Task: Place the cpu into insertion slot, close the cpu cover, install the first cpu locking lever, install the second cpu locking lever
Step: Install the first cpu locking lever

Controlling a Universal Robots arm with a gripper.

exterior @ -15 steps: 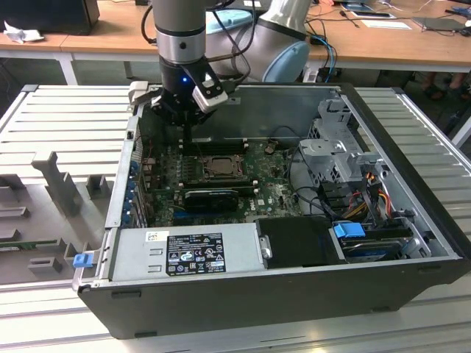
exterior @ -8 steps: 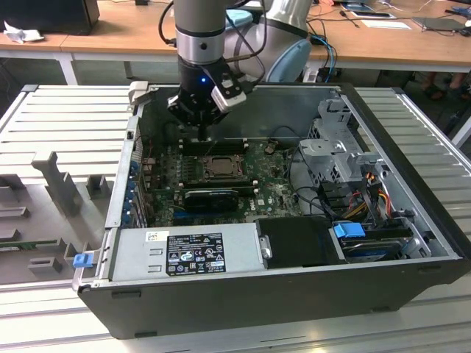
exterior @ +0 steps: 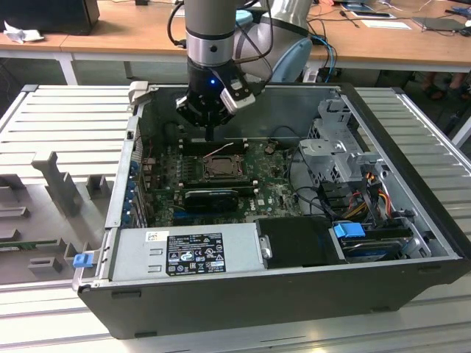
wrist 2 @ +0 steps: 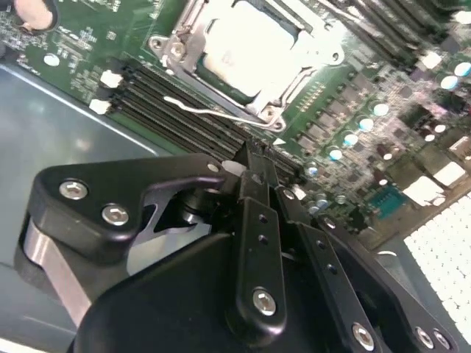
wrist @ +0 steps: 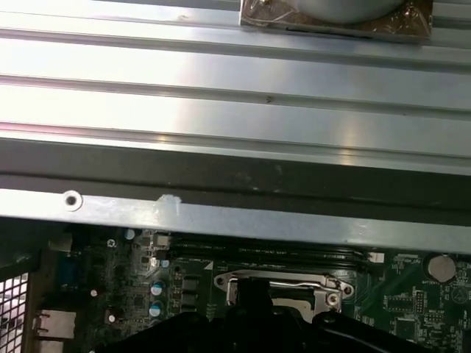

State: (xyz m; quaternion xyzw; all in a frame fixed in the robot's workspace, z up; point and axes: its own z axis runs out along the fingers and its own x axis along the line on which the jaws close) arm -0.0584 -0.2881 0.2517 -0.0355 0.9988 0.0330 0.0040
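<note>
Tool point(exterior: 210, 134), black with fingers pressed together, is held just beyond the flat pale-silver square cpu point(wrist 2: 246, 44), seated under the thin silvery cpu cover point(wrist 2: 313, 55).

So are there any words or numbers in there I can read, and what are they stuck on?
Nothing can be read for sure.
Black and white label on the grey box: print too small to read.
Small white sticker on the same box: too small.
Top of the cpu in the second wrist view: faint marks, blurred.
White markings on the green board: too small.
</note>
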